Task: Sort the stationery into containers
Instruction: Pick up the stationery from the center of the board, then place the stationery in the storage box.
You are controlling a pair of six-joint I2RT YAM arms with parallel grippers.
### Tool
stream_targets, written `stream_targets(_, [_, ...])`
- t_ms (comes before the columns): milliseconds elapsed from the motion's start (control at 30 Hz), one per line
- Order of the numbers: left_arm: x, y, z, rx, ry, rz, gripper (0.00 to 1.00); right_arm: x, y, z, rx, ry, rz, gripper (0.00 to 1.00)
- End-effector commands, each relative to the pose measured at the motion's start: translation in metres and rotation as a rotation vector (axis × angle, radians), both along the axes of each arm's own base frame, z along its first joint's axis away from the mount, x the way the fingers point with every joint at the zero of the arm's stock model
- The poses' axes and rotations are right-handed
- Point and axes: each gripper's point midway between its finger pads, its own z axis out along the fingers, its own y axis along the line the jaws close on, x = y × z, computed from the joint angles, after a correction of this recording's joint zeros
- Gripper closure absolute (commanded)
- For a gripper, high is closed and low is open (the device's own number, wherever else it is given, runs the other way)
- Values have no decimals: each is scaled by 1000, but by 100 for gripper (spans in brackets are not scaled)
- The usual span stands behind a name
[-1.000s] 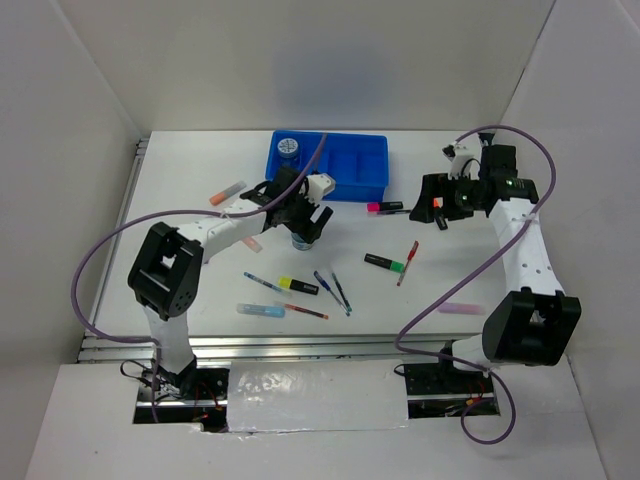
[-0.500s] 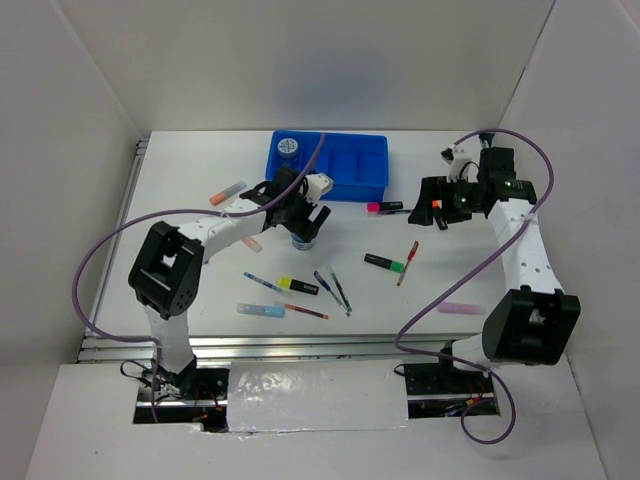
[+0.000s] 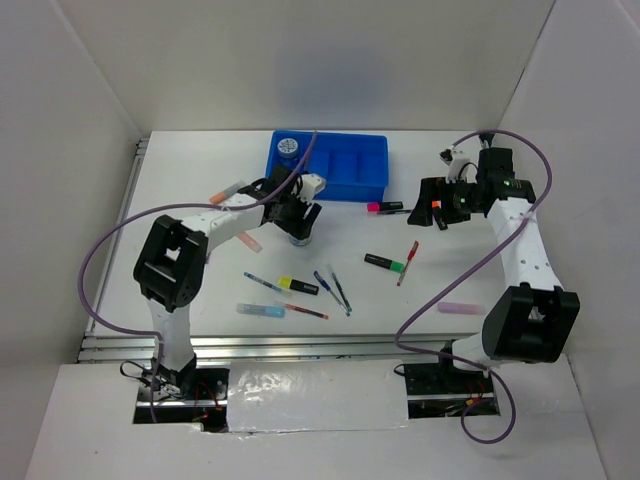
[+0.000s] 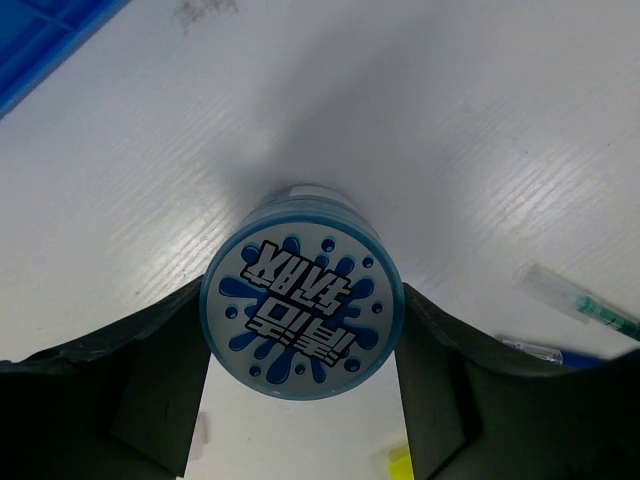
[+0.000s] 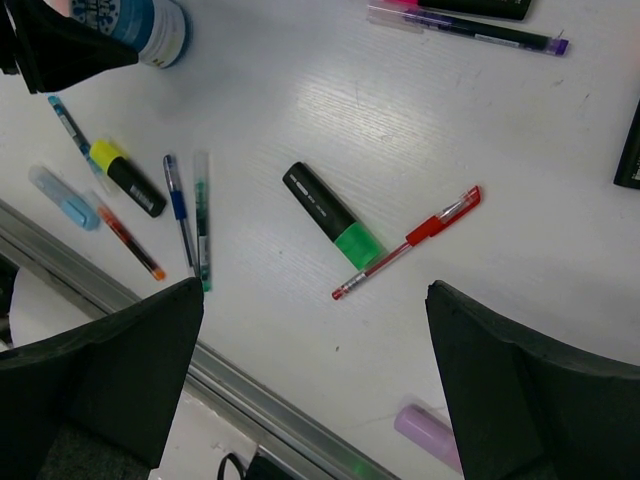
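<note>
left gripper (image 3: pixel 299 225) clamped both sides of round pale-blue splash-label tub (image 4: pixel 300 315), seemingly resting on table (image 4: pixel 480 150) | right gripper (image 5: pixel 315 300) gaped wide, empty, above green highlighter (image 5: pixel 333 216) and red pen (image 5: pixel 410 241)

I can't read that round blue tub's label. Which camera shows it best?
Left wrist view: the round blue tub shows its printed lid mid-frame, between the fingers of the left gripper. From above it is small, half under that gripper; the right wrist view catches only its edge.
</note>
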Motion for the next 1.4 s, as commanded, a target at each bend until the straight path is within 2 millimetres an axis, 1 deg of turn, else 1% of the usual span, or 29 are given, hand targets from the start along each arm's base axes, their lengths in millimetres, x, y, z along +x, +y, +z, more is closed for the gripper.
stream_targets(0, [24,-5,50,-94,-92,27,49,-5,1,-4,17,24,12,2])
stream_targets(33, [27,-2,58,-102,-104,34,51,-5,1,-4,17,25,12,2])
stream_targets(67, [30,-3,77,-119,-136,32,55,-5,1,-5,19,28,12,2])
stream_targets(100, [33,-2,88,-131,-155,34,60,-5,1,-5,19,28,12,2])
stream_targets(133, [36,-1,99,-141,-173,37,61,-5,1,-5,21,29,13,2])
stream_targets(167, [44,3,124,-156,-222,49,62,-5,1,-5,21,27,12,2])
stream_targets(233, [55,11,147,-164,-277,83,64,-5,3,-6,27,30,16,3])
stream_targets(267, [65,18,164,-183,-324,105,65,-4,3,-6,29,31,14,3])
stream_targets(300, [70,22,171,-183,-349,117,65,-4,5,-6,35,31,18,3])
stream_targets(333, [79,33,177,-176,-381,145,66,-4,5,-7,33,33,17,3])
stream_targets(367, [87,36,184,-184,-424,154,67,-4,6,-7,34,34,17,3])
stream_targets(400, [93,39,186,-181,-443,163,67,-5,7,-9,38,41,18,3])
stream_targets(433, [101,49,189,-182,-459,185,68,-5,7,-10,39,43,17,3])
stream_targets(467, [108,52,185,-182,-464,194,68,-5,8,-11,39,42,20,3])
stream_targets(500, [115,54,189,-195,-486,207,68,-6,8,-12,40,46,16,4])
stream_targets(533, [124,64,190,-200,-498,235,68,-7,9,-14,39,49,18,4])
stream_targets(567, [134,66,186,-217,-504,250,69,-7,10,-15,40,54,16,4])
stream_targets(600, [137,68,182,-219,-496,253,69,-8,10,-16,40,56,18,4])
stream_targets(633, [145,72,186,-226,-521,263,69,-8,11,-16,41,57,19,4])
stream_targets(667, [151,71,179,-253,-502,292,71,-8,12,-16,41,57,22,4])
stream_targets(733, [158,67,183,-273,-522,288,71,-9,12,-18,36,65,23,4])
stream_targets(767, [162,65,177,-272,-516,286,72,-9,12,-19,33,67,22,4])
stream_targets(933, [175,59,176,-288,-558,276,72,-9,13,-23,31,78,23,4])
stream_targets(1033, [182,57,171,-282,-565,271,73,-10,15,-27,35,86,25,4])
stream_targets(1100, [185,56,164,-261,-570,272,73,-9,16,-28,35,89,25,4])
stream_targets(1200, [190,54,145,-206,-568,247,73,-9,16,-30,36,94,28,4])
stream_targets(1300, [194,54,135,-195,-562,247,72,-9,16,-31,35,98,29,4])
stream_targets(1333, [195,54,127,-186,-551,242,72,-9,16,-31,33,99,28,4])
stream_targets(1367, [197,53,127,-184,-550,243,72,-9,16,-33,34,103,28,4])
